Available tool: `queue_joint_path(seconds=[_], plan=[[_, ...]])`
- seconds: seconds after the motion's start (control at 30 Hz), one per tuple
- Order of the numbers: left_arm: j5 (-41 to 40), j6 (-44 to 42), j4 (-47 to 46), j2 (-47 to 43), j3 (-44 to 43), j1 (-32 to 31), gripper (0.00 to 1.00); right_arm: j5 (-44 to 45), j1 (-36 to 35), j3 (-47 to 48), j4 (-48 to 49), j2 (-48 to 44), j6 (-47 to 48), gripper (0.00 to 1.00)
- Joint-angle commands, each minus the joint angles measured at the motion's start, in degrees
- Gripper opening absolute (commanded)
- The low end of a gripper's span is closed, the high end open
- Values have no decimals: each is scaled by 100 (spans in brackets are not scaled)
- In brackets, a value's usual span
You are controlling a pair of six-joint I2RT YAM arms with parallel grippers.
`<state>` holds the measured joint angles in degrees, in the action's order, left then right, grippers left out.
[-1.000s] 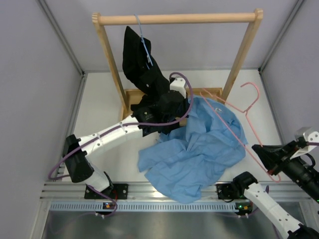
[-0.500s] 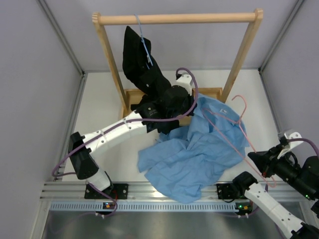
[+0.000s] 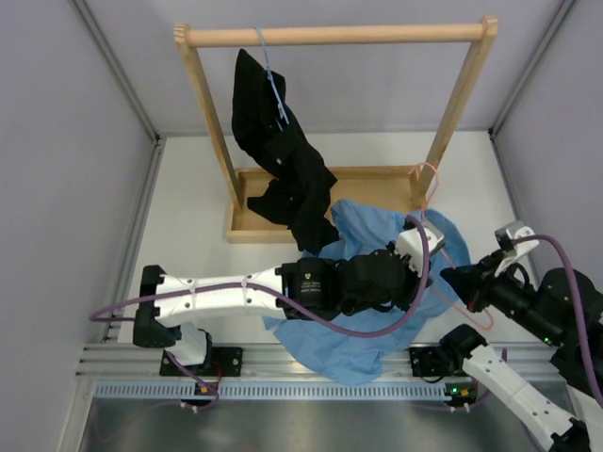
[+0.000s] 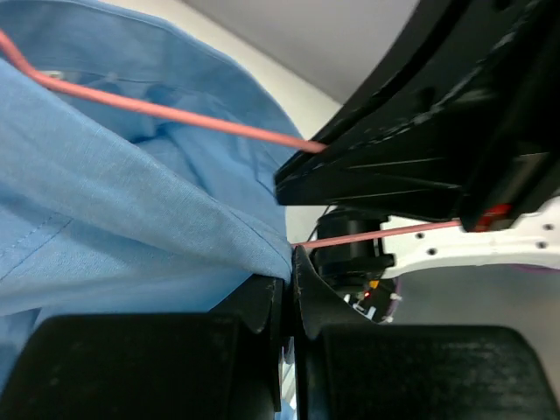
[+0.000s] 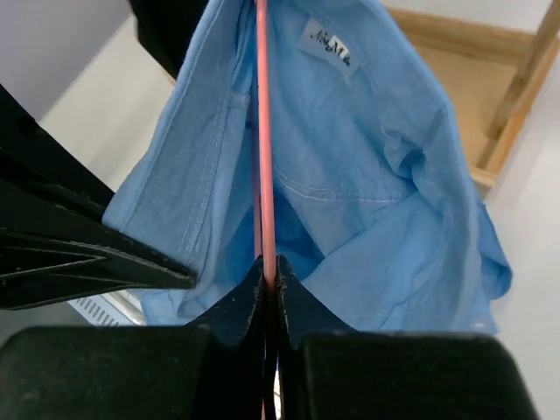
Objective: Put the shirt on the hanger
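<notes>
The top external view looks down from above and behind the arm bases. It takes in the whole white surface and faces the wooden rack at the far wall. The left wrist view sits just behind the left claw, very close, looking along its fingers across the shirt. The right wrist view looks equally close along the right claw, up the hanger towards the rack's base. All three views share the shirt and the hanger's pink wire.
</notes>
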<state>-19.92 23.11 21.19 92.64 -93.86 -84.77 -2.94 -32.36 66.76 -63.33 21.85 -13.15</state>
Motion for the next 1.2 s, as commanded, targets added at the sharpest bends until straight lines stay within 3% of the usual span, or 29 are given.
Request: queue_joint_path(seconds=[0.0,0.23,0.37,0.47,0.6,0.9,1.03,1.17], plan=[[-380,-351,-90,-343,-667,-233,0,-364,-7,91,1736,-435,110,0],[-1346,-755,507,-554,-1325,-250,0,-708,-7,-338,2342,-1629,321,0],[-1936,-1010,974,-388,-1817,-250,0,-1172,-25,-418,2178,-1781,444,0],[-1308,-1098,1133,-299,-1916,-250,0,-1691,-16,-488,1817,-1430,340,0],[-672,-1195,1369,-220,-1916,-347,0,-1658,-16,-998,2157,-1437,137,0],[-828,-897,2020,-159,-1460,-444,0,-1421,-16,-1543,2957,-1648,-3,0],[-1400,-580,2687,-62,-1538,-444,0,-1455,-16,-2025,3625,-2051,-187,0],[-1050,-869,2724,34,-1993,-444,0,-1648,-16,-2466,4293,-2403,-504,0]])
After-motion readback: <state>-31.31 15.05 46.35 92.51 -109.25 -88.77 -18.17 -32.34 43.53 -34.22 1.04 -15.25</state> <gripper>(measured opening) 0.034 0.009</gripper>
